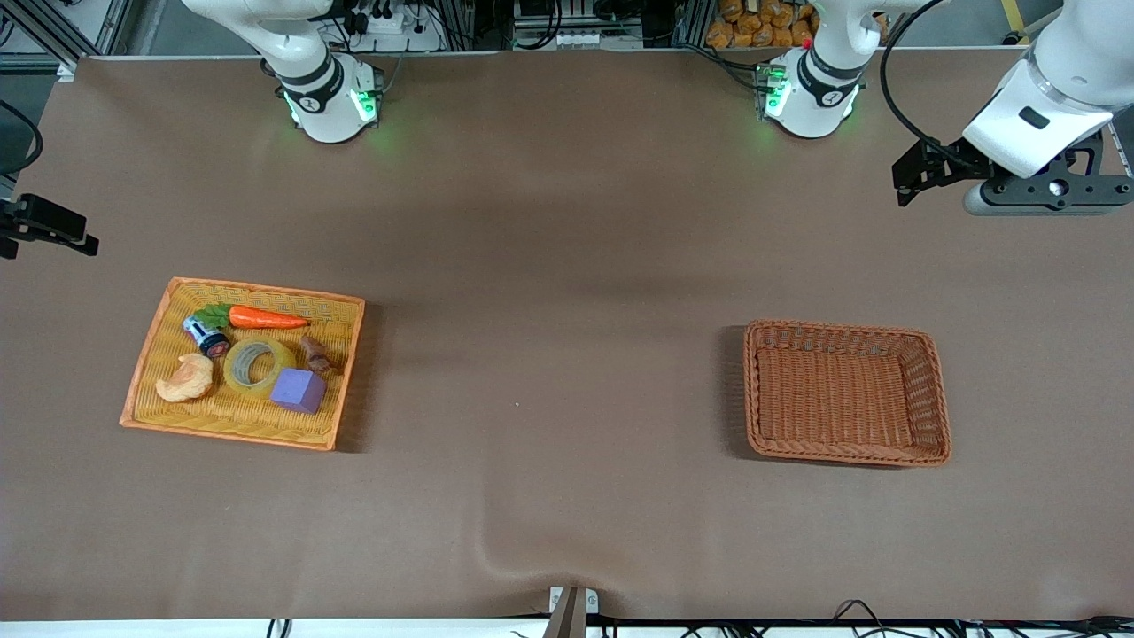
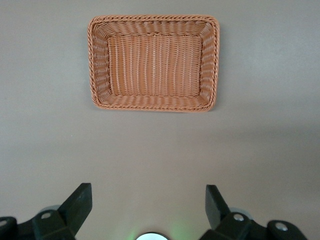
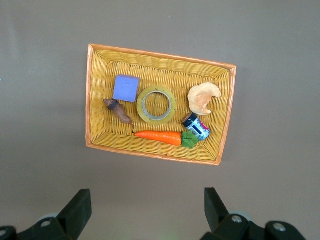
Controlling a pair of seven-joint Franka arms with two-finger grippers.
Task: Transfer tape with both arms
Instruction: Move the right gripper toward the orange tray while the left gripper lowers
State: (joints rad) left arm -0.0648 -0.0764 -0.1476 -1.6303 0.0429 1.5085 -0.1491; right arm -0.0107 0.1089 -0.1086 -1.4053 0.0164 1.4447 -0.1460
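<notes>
Both hands hang spread wide and empty above the worktop: the left hand near the brown basket, the right hand near the yellow tray, where the tape lies flat beside a purple cube.

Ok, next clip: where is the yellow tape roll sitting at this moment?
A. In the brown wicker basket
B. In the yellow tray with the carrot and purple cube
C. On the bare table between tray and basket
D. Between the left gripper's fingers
B: the tape lies flat in the yellow tray, between the carrot and the purple cube; the brown basket holds nothing.
</notes>
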